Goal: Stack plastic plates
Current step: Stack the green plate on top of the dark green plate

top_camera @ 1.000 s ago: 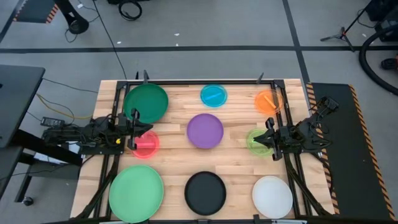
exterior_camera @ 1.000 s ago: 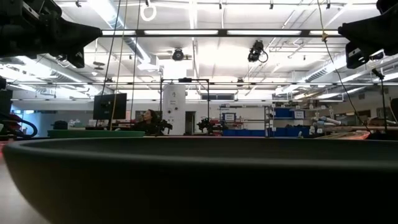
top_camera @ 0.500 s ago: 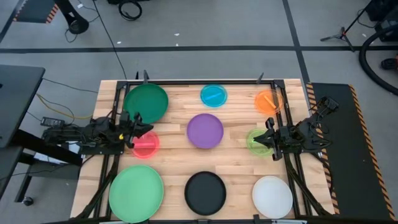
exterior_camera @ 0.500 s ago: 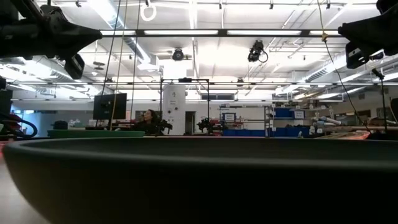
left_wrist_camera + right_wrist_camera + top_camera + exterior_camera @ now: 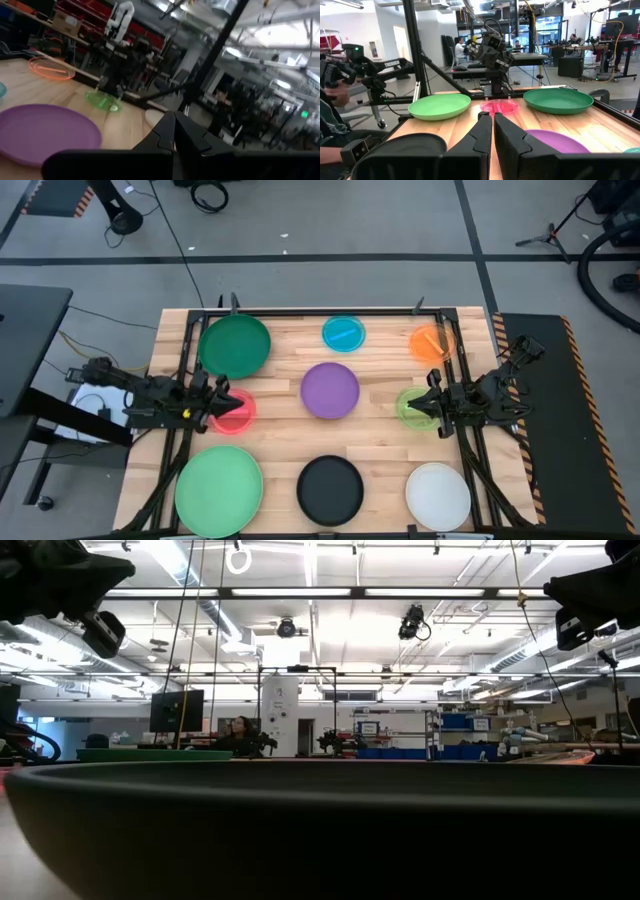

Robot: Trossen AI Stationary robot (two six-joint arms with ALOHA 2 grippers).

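Nine round plates lie flat and apart on the wooden table: dark green plate [image 5: 235, 346], blue plate [image 5: 344, 333], orange plate [image 5: 432, 343], purple plate [image 5: 330, 390], red plate [image 5: 233, 412], lime plate [image 5: 415, 406], light green plate [image 5: 219, 491], black plate [image 5: 330, 489] and white plate [image 5: 438, 496]. My left gripper [image 5: 225, 400] is shut and hangs above the red plate's middle; the low view shows that arm [image 5: 60, 580] high up. My right gripper [image 5: 428, 402] is shut above the lime plate, also raised [image 5: 600, 590]. Both wrist views show the fingers together [image 5: 174, 116] [image 5: 492, 116].
A black metal frame [image 5: 320, 311] runs along the table's far edge, with struts down both sides. The black plate's rim [image 5: 320, 820] fills the low view's lower half. Bare wood lies between the plates. A person [image 5: 330, 85] sits beyond the table's near-side corner in the right wrist view.
My left arm has swung toward the table's near edge, its gripper moving from over the red plate's far rim to its middle. In the low view it has shifted left and slightly up. The plates and my right arm have stayed where they were.
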